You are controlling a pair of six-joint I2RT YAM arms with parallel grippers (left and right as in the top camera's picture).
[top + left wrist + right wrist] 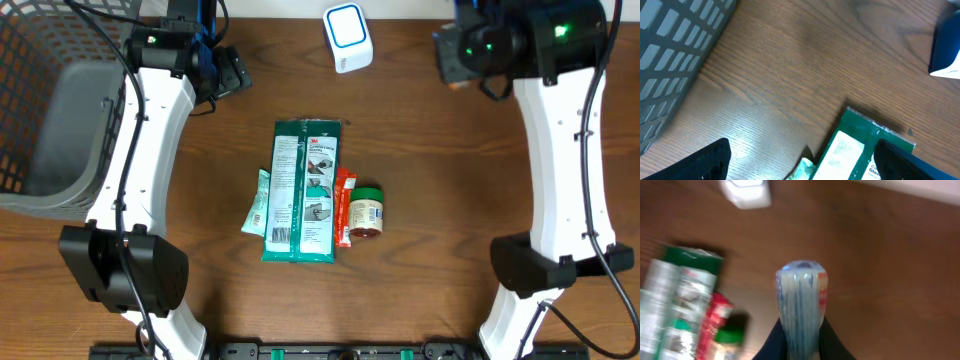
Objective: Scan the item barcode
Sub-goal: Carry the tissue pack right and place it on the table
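Observation:
My right gripper (800,342) is shut on the item, a slim blue-and-white pouch (801,297) with a red edge, held above the table with its end toward the camera. The right wrist view is blurred. From overhead, this gripper (456,66) is at the back right, and only an orange sliver of the pouch (457,87) shows under it. The white scanner with a blue face (347,37) stands at the back centre, to the left of that gripper. My left gripper (800,167) hangs open and holds nothing, beside a grey mesh basket.
In the table's middle lie the green glove pack (303,190), a pale green sachet (257,205), a red packet (344,205) and a small green-lidded jar (366,211). A grey mesh basket (50,110) fills the left side. The left gripper (228,75) is at the back left.

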